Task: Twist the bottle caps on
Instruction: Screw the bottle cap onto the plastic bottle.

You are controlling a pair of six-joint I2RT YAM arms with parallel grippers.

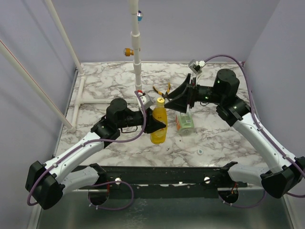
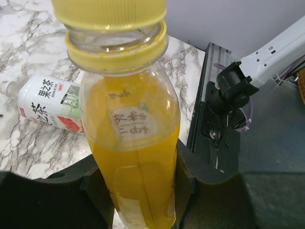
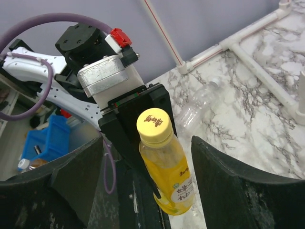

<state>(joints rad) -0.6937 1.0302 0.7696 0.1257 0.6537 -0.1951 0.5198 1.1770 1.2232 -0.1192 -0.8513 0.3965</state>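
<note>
The yellow bottle [image 1: 158, 125] is held upright above the table with the yellow cap [image 1: 160, 101] on its neck. My left gripper [image 1: 159, 126] is shut on the bottle's body; in the left wrist view the bottle [image 2: 133, 157] fills the space between the jaws [image 2: 136, 191]. My right gripper [image 1: 177, 101] is open just right of the cap. In the right wrist view [image 3: 147, 143] its jaws stand wide on either side of the cap [image 3: 153, 126], apart from it. The labelled clear bottle [image 1: 185, 122] lies on the table. A whitish cap [image 1: 200, 152] lies near the front. The blue cap is out of view.
Yellow-handled pliers [image 1: 164, 90] lie behind the bottles. A white pipe post [image 1: 137, 62] rises at the back, with pipe rails [image 1: 95, 101] along the left. Another clear bottle [image 3: 198, 107] lies on the table in the right wrist view. The black base rail [image 1: 162, 174] runs along the near edge.
</note>
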